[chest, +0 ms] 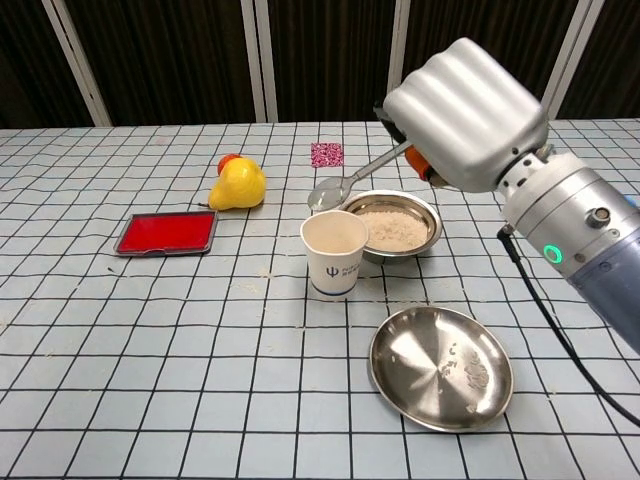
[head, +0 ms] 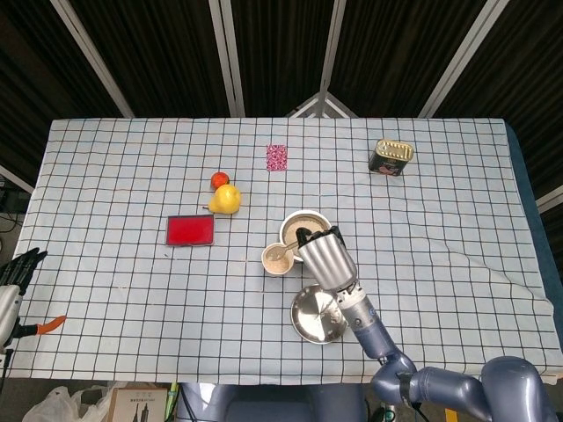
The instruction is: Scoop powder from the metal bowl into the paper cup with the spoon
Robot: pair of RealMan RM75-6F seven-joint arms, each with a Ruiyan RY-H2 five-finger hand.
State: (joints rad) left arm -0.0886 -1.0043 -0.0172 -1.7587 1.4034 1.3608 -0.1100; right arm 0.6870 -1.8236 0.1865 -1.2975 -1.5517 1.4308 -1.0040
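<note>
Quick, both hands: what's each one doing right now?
Right hand: holding the spoon above the paper cup.
Left hand: at the table's edge, holding nothing; fingers spread wide open.

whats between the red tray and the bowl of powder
The paper cup stands between the red tray and the metal bowl, close beside the bowl; clearest in the chest view.
</note>
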